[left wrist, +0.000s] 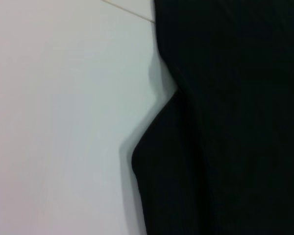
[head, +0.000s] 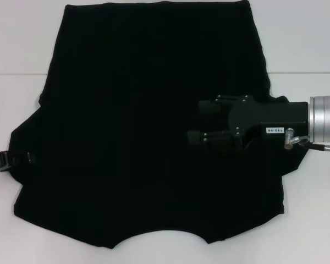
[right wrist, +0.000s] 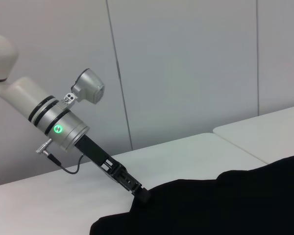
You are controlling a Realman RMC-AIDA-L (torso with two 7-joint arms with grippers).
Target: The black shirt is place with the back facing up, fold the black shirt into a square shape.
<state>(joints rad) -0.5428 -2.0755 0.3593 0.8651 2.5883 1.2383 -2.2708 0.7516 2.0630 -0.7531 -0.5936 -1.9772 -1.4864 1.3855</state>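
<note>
The black shirt [head: 137, 126] lies spread flat over the white table, plain side up, its hem at the far side. My right gripper [head: 199, 122] reaches in from the right over the shirt's right half. It is open, with nothing between its fingers [head: 209, 107]. My left gripper [head: 1, 159] sits at the shirt's left sleeve edge. In the right wrist view the left gripper [right wrist: 141, 194] looks shut on the shirt's [right wrist: 225, 205] rim, where the cloth rises a little. The left wrist view shows only the shirt's [left wrist: 230, 122] edge on the table.
The white table [head: 22, 49] shows bare to the left and right of the shirt, with a seam line [head: 16, 75] crossing it. A pale panelled wall [right wrist: 186, 63] stands behind the table in the right wrist view.
</note>
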